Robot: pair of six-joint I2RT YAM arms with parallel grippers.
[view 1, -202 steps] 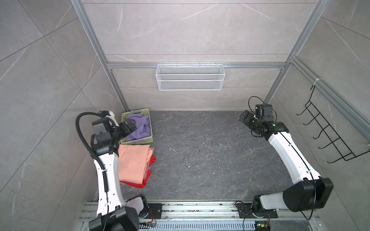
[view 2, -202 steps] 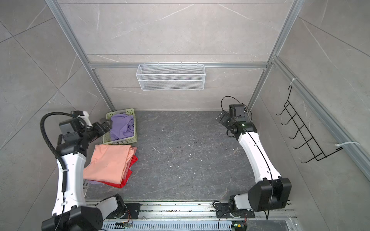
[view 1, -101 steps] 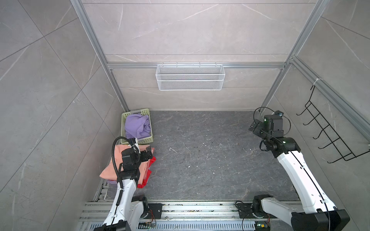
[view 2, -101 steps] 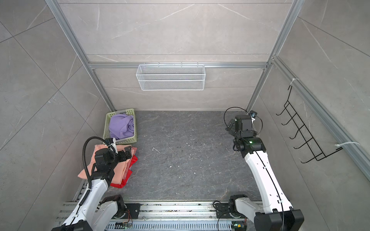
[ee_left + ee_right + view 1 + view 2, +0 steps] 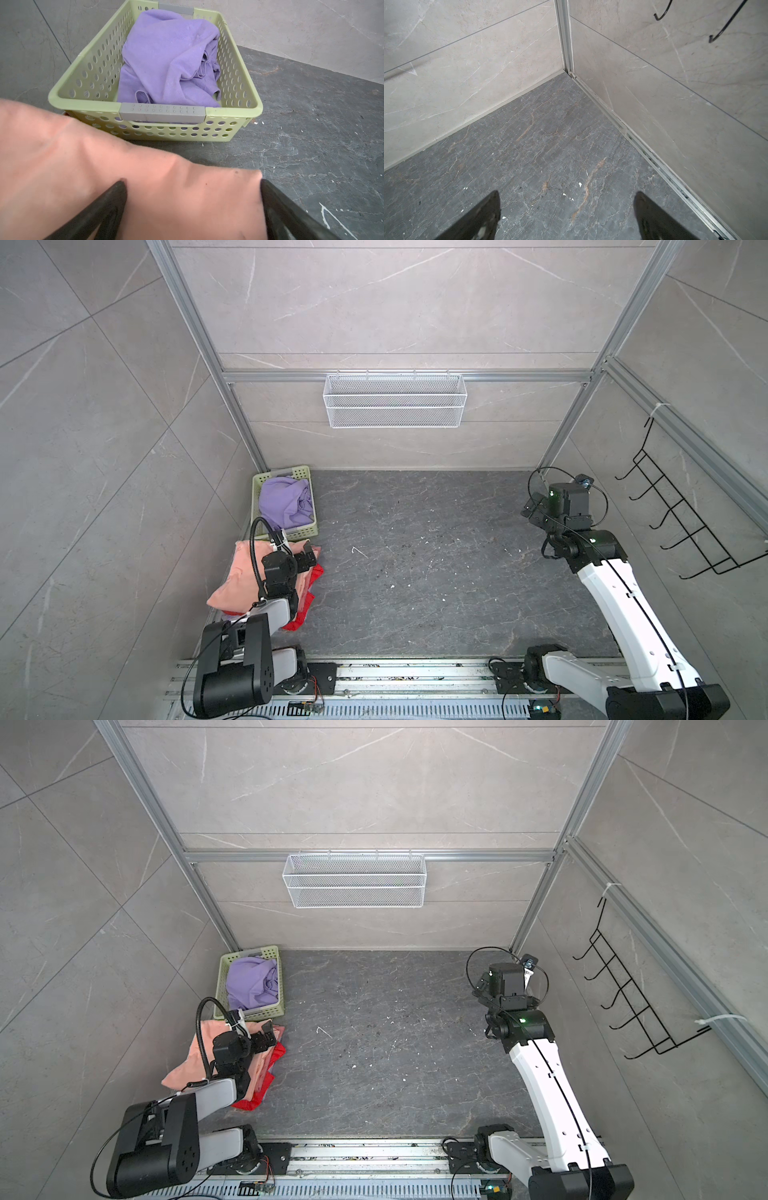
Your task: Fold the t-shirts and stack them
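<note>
A folded peach-pink t-shirt (image 5: 241, 572) (image 5: 195, 1056) lies on top of a stack at the left, with a bright red t-shirt (image 5: 293, 624) (image 5: 279, 1051) showing under its right edge. A crumpled lavender t-shirt (image 5: 284, 502) (image 5: 166, 62) fills the pale green basket (image 5: 254, 497) (image 5: 68, 97) just behind the stack. My left gripper (image 5: 311, 559) (image 5: 192, 182) hovers open over the peach-pink shirt's far right corner, with the cloth (image 5: 124, 187) spanning the gap between the fingers. My right gripper (image 5: 534, 510) (image 5: 566, 194) is open and empty above bare floor near the back right corner.
A white wire basket (image 5: 395, 400) hangs on the back wall. A black hook rack (image 5: 685, 522) is fixed to the right wall. The dark stone floor (image 5: 415, 564) lies between the arms. The arm bases sit on a rail (image 5: 395, 680) along the front edge.
My left arm has drawn back from the basket and come down low over the shirt stack. My right arm has swung away from the middle toward the right wall. Both grippers stay open.
</note>
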